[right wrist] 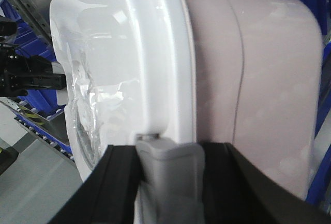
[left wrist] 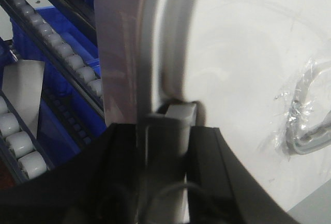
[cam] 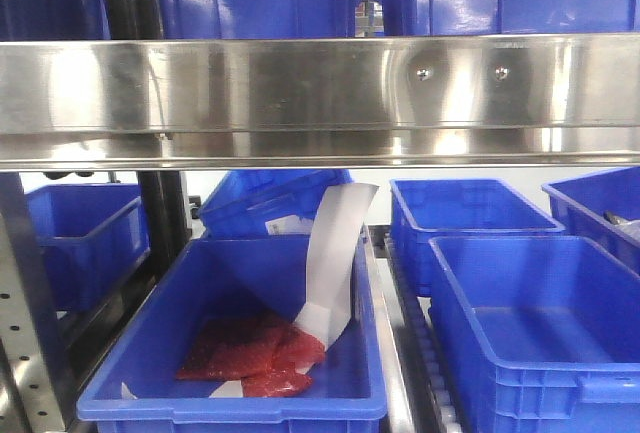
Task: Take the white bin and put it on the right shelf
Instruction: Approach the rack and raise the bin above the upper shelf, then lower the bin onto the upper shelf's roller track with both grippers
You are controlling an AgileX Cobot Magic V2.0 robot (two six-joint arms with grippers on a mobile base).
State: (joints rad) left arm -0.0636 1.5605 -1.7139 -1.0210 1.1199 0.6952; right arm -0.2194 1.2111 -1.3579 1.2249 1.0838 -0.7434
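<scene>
left gripper (left wrist: 164, 127): clamped onto the rim of the white bin (left wrist: 248, 53), grey pad tucked inside the lip

white bin: slung between my two arms, long side running left to right I reckon. Front view only catches its bottom edge, above the rail

right gripper (right wrist: 166, 149): same deal, pinched on the opposite rim

shelf (cam: 300, 93): dead ahead and just under the bin, so I'd say forward, then down, both arms together

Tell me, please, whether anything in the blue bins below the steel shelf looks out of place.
Yes: in the nearest blue bin a long white paper strip stands curled above the rim, over loosely heaped red packets. Behind it, another blue bin sits tilted.
</scene>
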